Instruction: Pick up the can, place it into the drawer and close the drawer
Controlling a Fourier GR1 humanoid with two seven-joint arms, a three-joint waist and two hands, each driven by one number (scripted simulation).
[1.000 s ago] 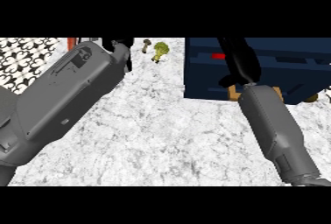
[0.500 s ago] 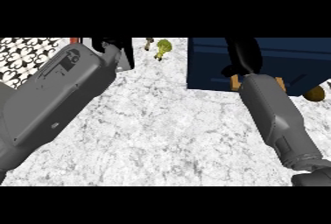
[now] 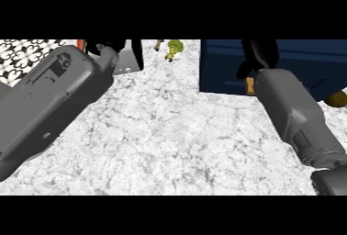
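Note:
No can shows in the head view. The dark blue drawer (image 3: 298,59) lies at the upper right of the marble counter (image 3: 176,137). My right hand (image 3: 259,54) reaches over the drawer's near left part, and the picture's top cuts it off. Beside its wrist shows a small tan piece (image 3: 250,86). My left hand (image 3: 114,47) is at the upper left, mostly hidden behind its broad grey forearm (image 3: 54,101).
A yellow-green object (image 3: 175,47) stands at the back between the arms. A black-and-white patterned surface (image 3: 27,50) fills the far left corner, with a red sliver (image 3: 81,43) beside it. A brown round thing (image 3: 336,98) sits at the right edge.
A red spot seen on the drawer beside my right hand one second ago no longer shows. My right forearm has shifted a little to the right.

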